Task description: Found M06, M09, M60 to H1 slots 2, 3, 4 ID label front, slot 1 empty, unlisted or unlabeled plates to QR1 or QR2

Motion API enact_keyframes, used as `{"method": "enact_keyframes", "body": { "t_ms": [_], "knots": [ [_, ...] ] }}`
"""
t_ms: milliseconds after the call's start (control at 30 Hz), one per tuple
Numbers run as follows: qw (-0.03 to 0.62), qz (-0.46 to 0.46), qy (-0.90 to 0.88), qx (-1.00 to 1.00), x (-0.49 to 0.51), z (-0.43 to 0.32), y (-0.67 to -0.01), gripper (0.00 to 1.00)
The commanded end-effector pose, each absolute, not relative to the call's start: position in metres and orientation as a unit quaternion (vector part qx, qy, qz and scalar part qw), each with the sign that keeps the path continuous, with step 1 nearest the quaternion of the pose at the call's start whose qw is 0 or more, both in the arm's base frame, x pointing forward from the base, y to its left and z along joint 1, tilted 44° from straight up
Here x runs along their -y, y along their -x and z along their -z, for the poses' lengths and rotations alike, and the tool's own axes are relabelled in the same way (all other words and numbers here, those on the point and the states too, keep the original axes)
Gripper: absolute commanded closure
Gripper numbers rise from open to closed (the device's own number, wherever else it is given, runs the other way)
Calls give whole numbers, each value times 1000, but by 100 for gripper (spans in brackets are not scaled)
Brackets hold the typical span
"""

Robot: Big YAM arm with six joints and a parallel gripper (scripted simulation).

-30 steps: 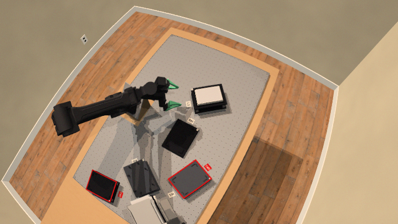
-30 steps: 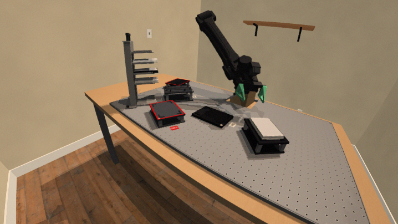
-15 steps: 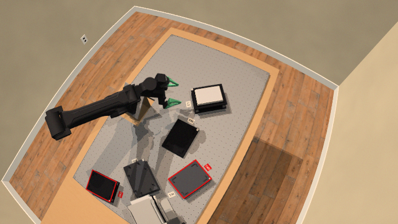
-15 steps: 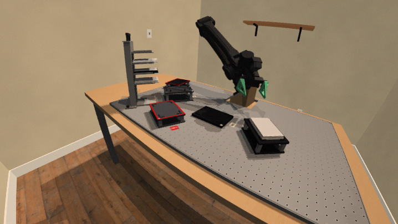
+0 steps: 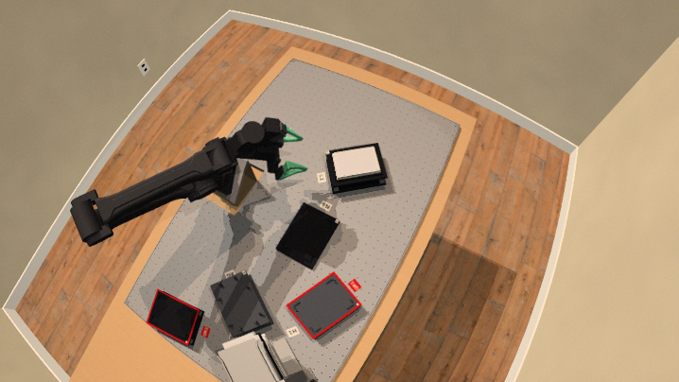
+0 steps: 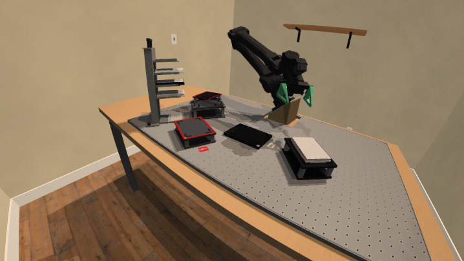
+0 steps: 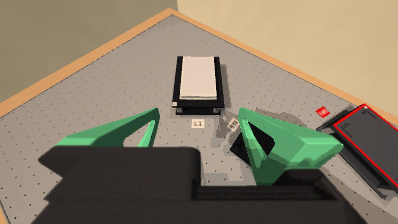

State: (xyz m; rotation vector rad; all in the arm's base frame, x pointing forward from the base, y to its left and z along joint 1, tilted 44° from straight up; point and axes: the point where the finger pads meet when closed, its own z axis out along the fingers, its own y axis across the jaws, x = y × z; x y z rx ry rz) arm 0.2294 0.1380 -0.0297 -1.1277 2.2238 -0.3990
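Observation:
My gripper [image 5: 296,151] [image 6: 295,94] [image 7: 198,111] is open and empty, its green fingers wide apart, hanging above the deck a little short of the landing nest L1 [image 5: 379,180] [image 6: 304,168] [image 7: 176,82]. A white plate [image 5: 356,161] [image 6: 309,148] [image 7: 198,77] lies flat on that nest. The plate hotel H1 [image 5: 252,355] [image 6: 162,84] stands at the far end of the deck. A light plate, a dark plate and another light plate seem to sit on its lower three shelves. Their labels are too small to read.
The flat black nest N6 [image 5: 307,234] [image 6: 248,135] [image 7: 240,147] lies just below the gripper. One red-edged quarantine nest [image 5: 323,304] [image 6: 194,127] [image 7: 370,135] is bare; the other [image 5: 173,317] [image 6: 207,95] looks dark. The regrip nest [image 5: 241,303] is beside the hotel. A tan wedge [image 5: 247,184] [image 6: 287,112] stands by the arm.

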Motion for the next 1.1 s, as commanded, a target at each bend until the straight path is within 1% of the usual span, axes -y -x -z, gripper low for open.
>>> {"method": "enact_keyframes", "body": {
  "t_ms": [0, 100, 133, 200, 333, 367, 433, 633, 700, 767, 900, 933, 1000, 1067],
  "knots": [
    [339, 129, 411, -836, -174, 1, -249, 0],
    [340, 129, 411, -836, -180, -6, -249, 0],
    [327, 134, 415, -838, -170, 1, -240, 0],
    [340, 128, 410, -837, -186, -13, -249, 0],
    [340, 128, 410, -837, -190, -17, -249, 0],
    [314, 141, 421, -839, -166, 2, -231, 0],
    [340, 127, 410, -837, -195, -24, -249, 0],
    [340, 126, 410, -837, -206, -37, -249, 0],
    [329, 132, 414, -838, -199, -31, -242, 0],
    [340, 125, 410, -837, -213, -46, -249, 0],
    [340, 125, 409, -837, -217, -50, -249, 0],
    [314, 140, 421, -840, -194, -28, -233, 0],
    [340, 124, 409, -837, -222, -56, -249, 0],
    [340, 124, 409, -838, -226, -61, -249, 0]
  ]
}}
